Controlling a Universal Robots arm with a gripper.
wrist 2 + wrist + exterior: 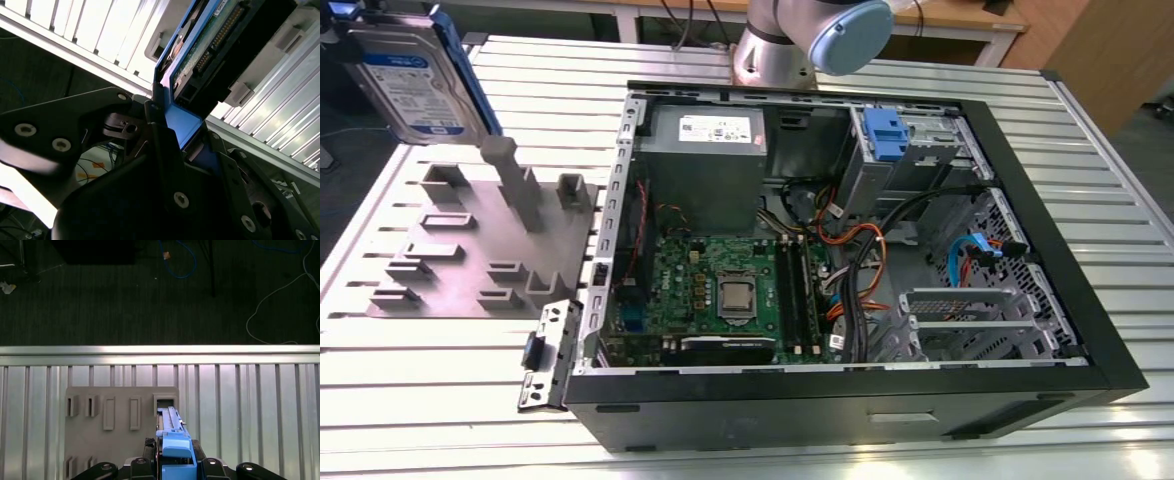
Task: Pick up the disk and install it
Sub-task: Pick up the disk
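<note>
Your tool (181,127) was clamped shut on the disk (414,85), its dark fingers (161,142) pressing either side of the blue carrier's end in the second wrist view. In the exterior view the disk stood upright at the far corner on that view's left. Its white-and-blue label faced the camera and the blue frame ran down one edge.

It hung above the grey fixture plate (480,250) and looked clear of the plate's posts and blocks. In the first wrist view, the disk (172,432) sat edge-on in the tool (175,462), over a rectangular socket at the edge of the plate (115,440).

That plate lay flat on the slatted metal bench (427,390). To the exterior view's right of it lay the open computer case (1067,300), with the motherboard showing inside. A grey power supply box (707,150) and a fixed blue caddy (886,135) sat at the case's far side, well apart from the disk. Your arm's base (781,50) rose behind the case.
</note>
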